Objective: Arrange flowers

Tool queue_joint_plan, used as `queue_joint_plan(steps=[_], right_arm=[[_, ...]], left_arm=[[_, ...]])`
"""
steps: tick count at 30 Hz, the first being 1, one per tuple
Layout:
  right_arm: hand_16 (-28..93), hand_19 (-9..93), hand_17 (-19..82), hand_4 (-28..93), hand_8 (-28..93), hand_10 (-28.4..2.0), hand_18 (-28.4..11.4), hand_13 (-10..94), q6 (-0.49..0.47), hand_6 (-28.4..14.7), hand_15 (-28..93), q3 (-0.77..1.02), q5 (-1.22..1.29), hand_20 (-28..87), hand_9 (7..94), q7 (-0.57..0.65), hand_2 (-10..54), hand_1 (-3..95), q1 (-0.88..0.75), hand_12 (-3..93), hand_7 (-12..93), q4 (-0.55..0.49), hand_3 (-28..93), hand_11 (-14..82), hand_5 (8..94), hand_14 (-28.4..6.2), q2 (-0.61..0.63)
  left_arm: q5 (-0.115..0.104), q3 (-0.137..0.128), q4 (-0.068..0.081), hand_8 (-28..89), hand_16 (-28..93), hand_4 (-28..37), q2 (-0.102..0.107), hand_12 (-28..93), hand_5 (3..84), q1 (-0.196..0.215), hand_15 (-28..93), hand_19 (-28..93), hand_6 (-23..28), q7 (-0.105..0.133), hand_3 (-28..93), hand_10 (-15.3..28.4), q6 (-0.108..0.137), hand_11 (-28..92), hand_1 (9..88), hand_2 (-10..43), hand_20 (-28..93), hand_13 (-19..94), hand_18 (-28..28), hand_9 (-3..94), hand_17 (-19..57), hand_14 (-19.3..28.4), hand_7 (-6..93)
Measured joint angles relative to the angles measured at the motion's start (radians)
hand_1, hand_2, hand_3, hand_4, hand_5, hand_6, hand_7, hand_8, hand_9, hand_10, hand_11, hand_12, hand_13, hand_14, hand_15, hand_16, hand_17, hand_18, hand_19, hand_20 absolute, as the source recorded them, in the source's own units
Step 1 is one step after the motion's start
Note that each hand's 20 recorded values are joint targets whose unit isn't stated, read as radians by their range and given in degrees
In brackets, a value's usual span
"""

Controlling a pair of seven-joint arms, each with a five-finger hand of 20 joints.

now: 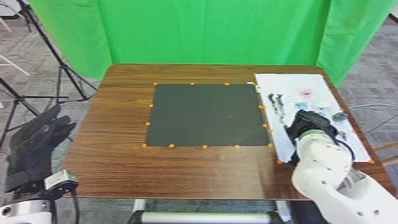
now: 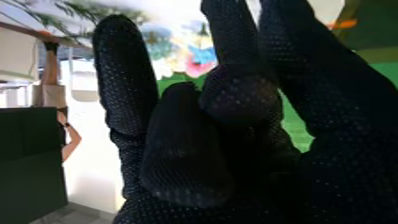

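Head view: green bkdrop (image 1: 213, 32) behind brown tbl (image 1: 107, 172), gray flr (image 1: 369, 62), L hand (image 1: 31, 155) barely spread, R hand (image 1: 309, 122) relaxed.

Brown wooden table (image 1: 115, 175): smooth, visible grain, slight sheen. Dark grey-green rectangular mat (image 1: 204, 120): matt, smooth. White rectangular sheet (image 1: 284, 82) along table's right edge: paper-like, matt. Green cloth backdrop (image 1: 213, 35) beyond far edge: matt, creased. Right hand (image 1: 308, 121): black fabric glove, matt, rough dotted texture.

"What's right of the mat (image 1: 206, 117)?"
"The sheet (image 1: 286, 82) — just beside it, on the same tabletop (image 1: 107, 165)."
"And the flowers (image 1: 306, 93)?"
"On that sheet — with sprigs (image 1: 280, 106) between them and the mat."
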Motion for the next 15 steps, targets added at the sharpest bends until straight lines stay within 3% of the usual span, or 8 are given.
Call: queue_joint_plan(steps=[15], right_arm=[[24, 93, 52, -20, -5, -9.9, -19.3, 94, -0.046, -13.8, 75, -0.018, 0.026, -28, 90.3, 0.027, -9.5, 42.8, 0.005, 29.2, 13, 0.037, 69, 57.5, 77.7, -4.7, -0.003]], left_arm=[[0.016, 0.003, 0.000, -11, -16, -19.6, -0.014, 7, 38.5, -0.007, 62, 58, 8.5, -0.016, 82, 19.7, -0.001, 34, 25.5, 4.1, 2, 25, 21.9, 36.3, -8.9, 26.9, 16.2]])
